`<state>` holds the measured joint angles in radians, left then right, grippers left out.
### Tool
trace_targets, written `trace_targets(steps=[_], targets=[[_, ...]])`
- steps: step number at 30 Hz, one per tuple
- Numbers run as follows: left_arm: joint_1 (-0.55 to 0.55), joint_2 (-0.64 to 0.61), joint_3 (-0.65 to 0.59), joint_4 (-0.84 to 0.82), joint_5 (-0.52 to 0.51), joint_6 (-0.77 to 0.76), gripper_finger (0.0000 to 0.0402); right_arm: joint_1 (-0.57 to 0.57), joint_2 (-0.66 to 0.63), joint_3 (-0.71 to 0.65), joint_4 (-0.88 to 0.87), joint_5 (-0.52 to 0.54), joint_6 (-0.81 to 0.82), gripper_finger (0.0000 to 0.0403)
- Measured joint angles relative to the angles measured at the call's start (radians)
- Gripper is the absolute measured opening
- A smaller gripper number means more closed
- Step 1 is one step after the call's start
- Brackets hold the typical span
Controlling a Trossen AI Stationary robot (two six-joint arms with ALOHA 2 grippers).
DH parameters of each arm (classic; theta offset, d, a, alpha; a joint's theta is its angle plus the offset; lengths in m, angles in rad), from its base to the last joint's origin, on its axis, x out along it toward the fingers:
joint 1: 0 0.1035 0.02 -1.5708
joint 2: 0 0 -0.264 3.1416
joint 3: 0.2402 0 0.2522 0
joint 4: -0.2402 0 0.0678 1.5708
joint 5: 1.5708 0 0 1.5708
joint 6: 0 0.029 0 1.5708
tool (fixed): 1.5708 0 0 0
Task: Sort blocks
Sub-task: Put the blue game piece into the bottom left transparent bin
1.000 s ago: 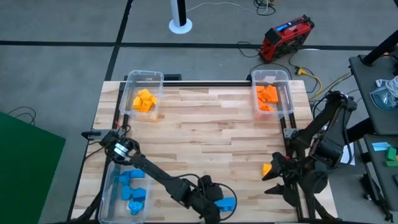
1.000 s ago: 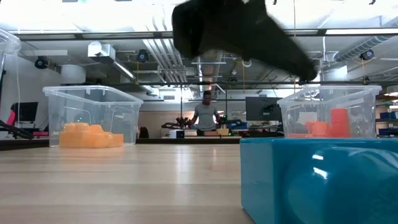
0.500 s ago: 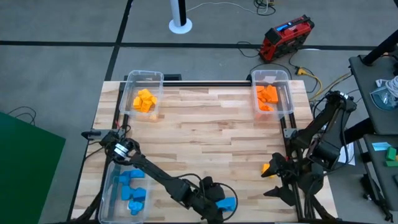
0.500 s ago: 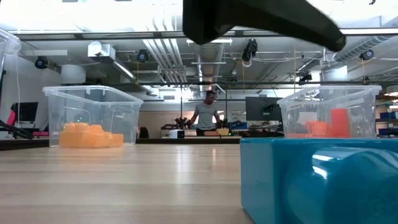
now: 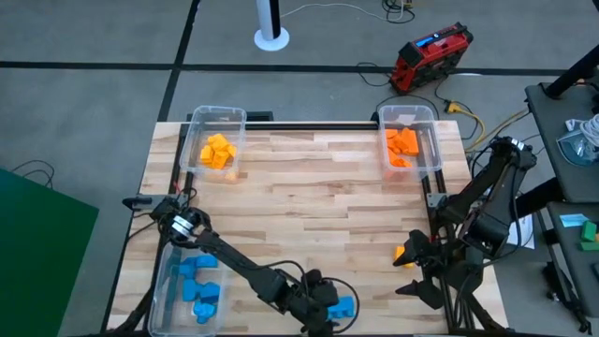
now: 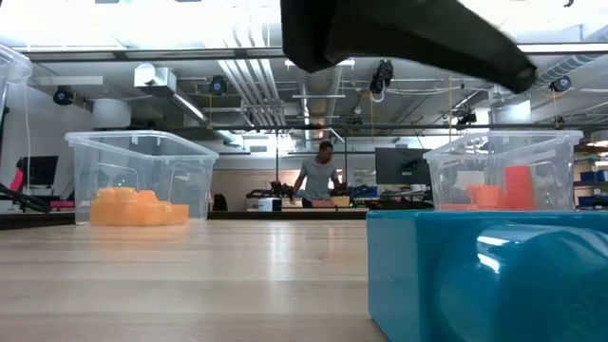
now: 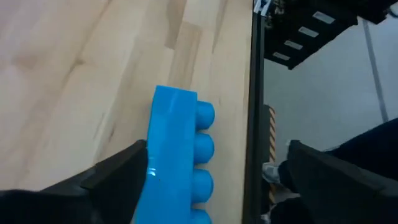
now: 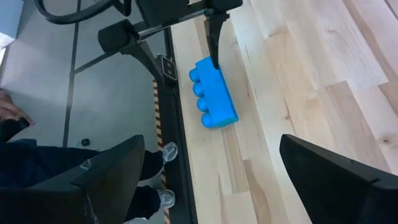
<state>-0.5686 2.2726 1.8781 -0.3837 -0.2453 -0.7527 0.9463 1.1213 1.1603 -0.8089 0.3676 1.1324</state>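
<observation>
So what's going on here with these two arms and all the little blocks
The robot is sorting blocks by colour into clear bins. The left tool is open at the table's near edge, its fingers on either side of a loose blue block that lies on the wood. The right tool is open near the right edge, beside a single orange block. One bin holds blue blocks, and the two far bins hold yellow-orange blocks and orange blocks.

Three bins sit on the desk (image 5: 309,197): one at each far corner, one at the near left edge. A loose block (image 5: 342,306) lies at the near edge, just beside the left hand (image 5: 323,301).
</observation>
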Motion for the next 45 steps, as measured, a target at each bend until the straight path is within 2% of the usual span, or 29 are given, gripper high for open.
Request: trace_targets(steps=[4,10,13,19,26,31,35,42,43,45], targets=[[0.000,0.000,-0.001,0.001,-0.026,0.067,0.0394,0.000,0.000,-0.003,-0.001,0.000,0.000,0.0365],[-0.001,0.000,0.018,0.044,-0.058,0.022,0.0367,0.000,0.000,-0.005,-0.002,0.000,0.006,0.0365],[-0.003,0.000,0.027,0.034,-0.109,0.004,0.0360,0.000,0.000,-0.005,-0.002,0.000,0.006,0.0365],[-0.009,0.050,0.018,0.024,-0.131,0.116,0.0361,0.000,0.000,-0.011,-0.004,0.000,0.011,0.0365],[-0.038,0.125,0.047,0.041,-0.136,0.146,0.0363,0.000,0.000,-0.029,-0.006,0.000,0.044,0.0365],[-0.047,0.186,0.115,0.003,-0.151,0.152,0.0364,0.000,0.000,-0.049,-0.005,-0.003,0.061,0.0365],[-0.046,0.254,0.204,-0.090,-0.155,0.121,0.0364,0.000,0.000,-0.059,-0.005,-0.022,0.075,0.0365],[-0.045,0.400,0.463,-0.268,-0.165,0.121,0.0364,-0.001,0.000,-0.063,-0.003,-0.029,0.075,0.0365],[-0.045,0.412,0.482,-0.287,-0.160,0.105,0.0364,-0.001,0.000,-0.063,-0.003,-0.029,0.075,0.0365],[-0.043,0.397,0.445,-0.256,-0.154,0.059,0.0361,-0.001,0.000,-0.063,-0.002,-0.029,0.074,0.0365]])
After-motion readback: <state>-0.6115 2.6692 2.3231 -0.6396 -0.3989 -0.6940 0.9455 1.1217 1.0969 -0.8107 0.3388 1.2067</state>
